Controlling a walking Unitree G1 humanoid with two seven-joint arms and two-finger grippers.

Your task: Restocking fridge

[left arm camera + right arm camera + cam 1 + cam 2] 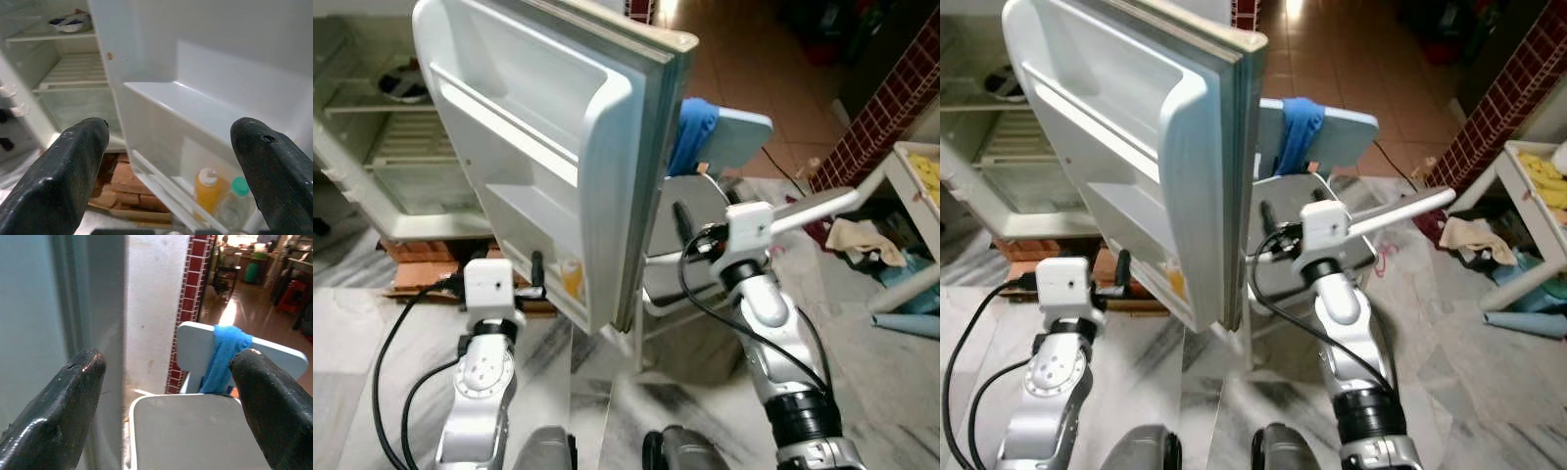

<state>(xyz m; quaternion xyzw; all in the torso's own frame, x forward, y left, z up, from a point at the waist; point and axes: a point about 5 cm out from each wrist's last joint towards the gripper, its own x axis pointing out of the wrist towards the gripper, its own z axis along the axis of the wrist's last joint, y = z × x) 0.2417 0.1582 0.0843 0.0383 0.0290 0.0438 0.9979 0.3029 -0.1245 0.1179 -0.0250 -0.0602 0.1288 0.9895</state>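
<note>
The fridge door [558, 147] is seen swung wide open, its inner side w/ shelves turned toward the robot. Beyond it, at left, the fridge [382, 127] interior is visible, w/ a bowl [71, 22] on an upper shelf. In the lowest door shelf [195, 205] an orange bottle [208, 188] and a clear bottle w/ green cap [234, 203] are stood side by side.

The left gripper [168, 171] is held just in front of the door's lower shelves, fingers spread apart, nothing between them. The right gripper [166, 406] is raised on the outer side of the door, near its edge, fingers likewise released and empty. Behind the door a white chair [195, 431] is placed close by, w/ a blue cloth [222, 360] draped over its backrest.

No item to be stocked is carried by either gripper, so restocking proper is judged not yet begun; probably the door is being positioned or an item is to be fetched, though that can't be confirmed from these views.

Risks: the door could be pushed back into the chair if swung further, since the two are close. The bottles could be knocked over if the left gripper is driven fwd into the low shelf. The right arm's cable could possibly be snagged on the door edge, but clearance there is hard to judge.
</note>
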